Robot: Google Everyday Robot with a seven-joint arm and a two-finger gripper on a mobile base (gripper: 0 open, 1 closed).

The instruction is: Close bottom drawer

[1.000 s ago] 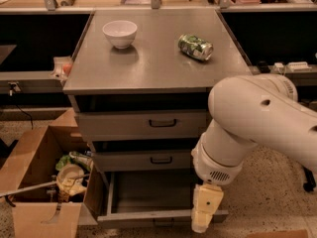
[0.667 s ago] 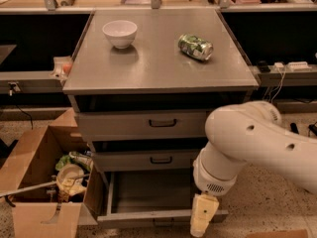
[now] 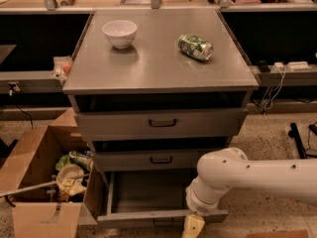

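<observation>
Well to the left of your gripper [image 3: 193,227], an open cardboard box [image 3: 29,172] sits on the floor, its jumbled contents hard to make out and its lower edge cut off. Above and to the gripper's left, a white bowl [image 3: 119,32] stands on the grey cabinet top [image 3: 158,71]. Just left of the gripper, the bottom drawer [image 3: 143,195] stands pulled out, a shallow tray below the top drawer front [image 3: 162,123] and the middle drawer front [image 3: 161,159]. Its thin front panel runs up to the gripper, and you cannot tell whether the two touch. High above the gripper, a green can [image 3: 195,46] lies on its side on the cabinet top. Your gripper itself hangs at the drawer's front right, pointing down, its tip cut off by the bottom edge, so whether it is parted or closed is beyond telling. The white arm [image 3: 247,175] reaches in from the gripper's upper right, hiding part of the drawer's right side and running off the right edge.
</observation>
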